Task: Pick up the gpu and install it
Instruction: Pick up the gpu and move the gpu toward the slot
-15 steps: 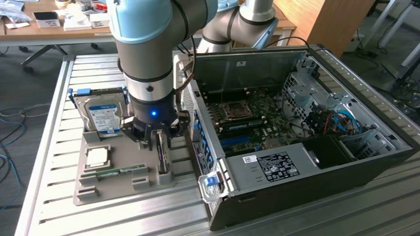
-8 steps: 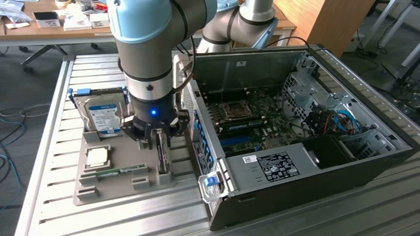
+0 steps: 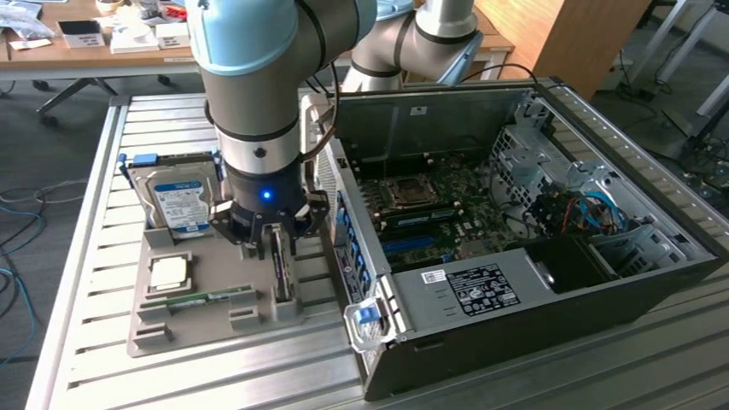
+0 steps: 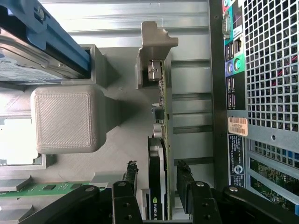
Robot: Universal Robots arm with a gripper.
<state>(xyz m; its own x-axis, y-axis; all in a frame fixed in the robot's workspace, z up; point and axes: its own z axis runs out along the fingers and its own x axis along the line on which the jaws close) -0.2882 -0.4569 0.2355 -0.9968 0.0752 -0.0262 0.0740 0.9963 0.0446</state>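
The gpu [image 3: 282,286] stands on its edge in a slot of the grey holder tray [image 3: 160,337], just beside the open computer case [image 3: 513,239]. In the wrist view the gpu [image 4: 161,98] is a thin card with a grey metal end bracket [image 4: 156,39] at its far end. My gripper [image 3: 277,248] hangs straight over the card. Its two black fingers [image 4: 131,175] straddle the card, one on each side, with a small gap between each finger and the card. The gripper [image 4: 158,170] is open and grips nothing.
A silver hard drive [image 3: 183,205] with a blue-white label leans at the holder's back. A processor [image 3: 169,273] and a green memory stick [image 3: 211,298] lie in the tray. The case's rear panel [image 4: 271,70] is close beside the card. The motherboard [image 3: 428,213] lies exposed inside the case.
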